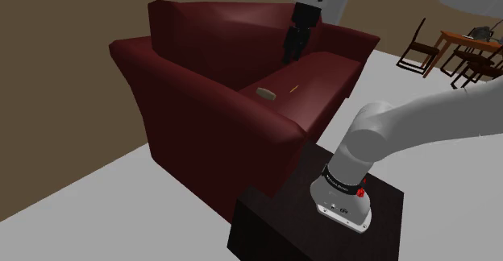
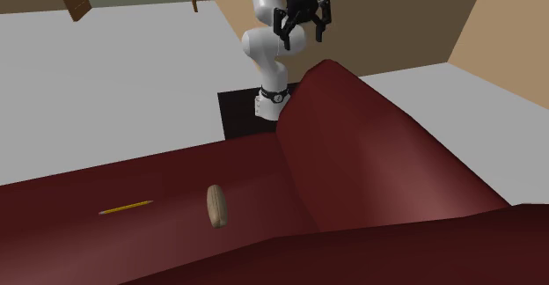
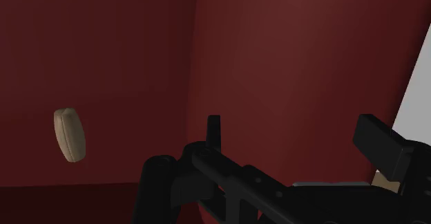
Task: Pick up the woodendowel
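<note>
Black two-finger gripper (image 2: 303, 37) hangs empty, fingers spread wide, above dark red sofa (image 2: 369, 169); thick tan wooden dowel (image 2: 125, 208) lies well apart, at 7 o'clock in the second exterior view.

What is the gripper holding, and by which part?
Nothing. The gripper is open and empty; the dowel lies on the sofa.

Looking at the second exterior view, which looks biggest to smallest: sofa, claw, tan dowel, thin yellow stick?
1. sofa, dark red, by far the largest.
2. claw, open; it sits farther from the camera, so this rank is unsure.
3. tan dowel.
4. thin yellow stick, slightly longer than the dowel but far slimmer.
</note>
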Tool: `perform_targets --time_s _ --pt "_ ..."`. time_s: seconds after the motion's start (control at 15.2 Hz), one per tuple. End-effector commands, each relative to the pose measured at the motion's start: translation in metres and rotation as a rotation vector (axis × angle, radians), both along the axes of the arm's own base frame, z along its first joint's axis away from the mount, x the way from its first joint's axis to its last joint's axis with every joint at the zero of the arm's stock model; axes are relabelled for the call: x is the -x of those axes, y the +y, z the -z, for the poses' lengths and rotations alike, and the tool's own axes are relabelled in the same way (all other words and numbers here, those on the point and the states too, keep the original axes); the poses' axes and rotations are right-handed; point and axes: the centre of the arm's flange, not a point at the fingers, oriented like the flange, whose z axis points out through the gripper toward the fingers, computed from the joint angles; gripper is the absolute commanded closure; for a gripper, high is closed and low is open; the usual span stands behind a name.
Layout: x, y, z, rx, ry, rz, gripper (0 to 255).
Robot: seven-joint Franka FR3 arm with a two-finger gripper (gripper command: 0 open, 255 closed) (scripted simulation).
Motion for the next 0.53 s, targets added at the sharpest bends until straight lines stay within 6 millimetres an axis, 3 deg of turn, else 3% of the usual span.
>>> perform_targets --time_s 0.0,0.46 --pt "0.0 0.0 0.0 0.0 0.0 0.0 0" --pt "-0.044 -0.052 0.059 0.031 0.016 -0.017 0"
